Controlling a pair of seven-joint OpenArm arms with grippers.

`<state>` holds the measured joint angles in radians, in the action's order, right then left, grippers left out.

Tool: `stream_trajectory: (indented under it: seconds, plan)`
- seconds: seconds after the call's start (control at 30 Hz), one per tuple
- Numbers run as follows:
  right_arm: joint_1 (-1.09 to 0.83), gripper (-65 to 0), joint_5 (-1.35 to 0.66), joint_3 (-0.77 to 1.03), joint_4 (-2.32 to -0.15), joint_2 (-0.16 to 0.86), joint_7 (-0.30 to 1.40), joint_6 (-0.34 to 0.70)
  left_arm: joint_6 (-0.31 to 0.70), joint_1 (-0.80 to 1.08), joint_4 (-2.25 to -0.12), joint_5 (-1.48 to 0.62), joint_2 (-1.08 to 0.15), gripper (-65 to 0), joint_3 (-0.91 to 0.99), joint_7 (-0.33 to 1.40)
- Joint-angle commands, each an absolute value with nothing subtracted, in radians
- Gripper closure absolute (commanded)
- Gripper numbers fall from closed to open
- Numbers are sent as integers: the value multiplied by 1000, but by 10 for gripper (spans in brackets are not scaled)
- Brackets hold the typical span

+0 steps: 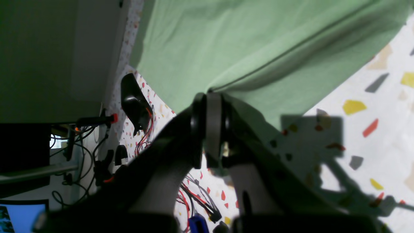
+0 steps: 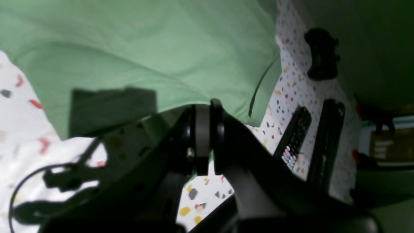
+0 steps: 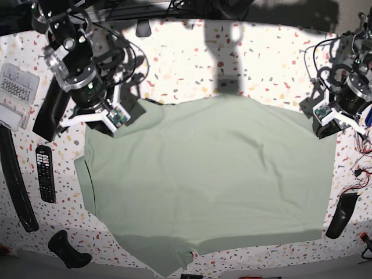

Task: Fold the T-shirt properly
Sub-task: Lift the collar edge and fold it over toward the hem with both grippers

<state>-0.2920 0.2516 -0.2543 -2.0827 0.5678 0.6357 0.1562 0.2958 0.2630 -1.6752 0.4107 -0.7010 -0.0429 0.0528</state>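
Green T-shirt [image 3: 203,180] | collar, label unseen | near edge in view

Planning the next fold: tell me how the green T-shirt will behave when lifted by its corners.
The T-shirt will likely sag between the left gripper and right gripper: it already creases where pinched. It looks thin and light, and probably drags across the table.

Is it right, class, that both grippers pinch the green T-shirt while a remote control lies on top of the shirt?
Not quite. The remote control lies on the table beside the T-shirt, as the base view shows. Both the left gripper and right gripper pinch the shirt.
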Motion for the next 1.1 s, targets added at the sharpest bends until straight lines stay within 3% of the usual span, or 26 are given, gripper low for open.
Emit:
stream_trajectory:
  seconds: [0.0,0.27,0.6,1.07]
  plan:
    - [-268,0,257,-248,-2086,579,607,143,278,243,-1689,406,-717,0,-35,37]
    - [-159,0,192,-249,-2011,579,590,142,278,167,-1656,345,-658,0,-35,37]
    - [-65,0,174,-249,-1878,573,537,145,277,-8,-1403,331,-582,0,-35,7]
    - [159,0,93,-251,-1755,572,536,287,280,-106,-1273,223,-582,0,-35,-7]
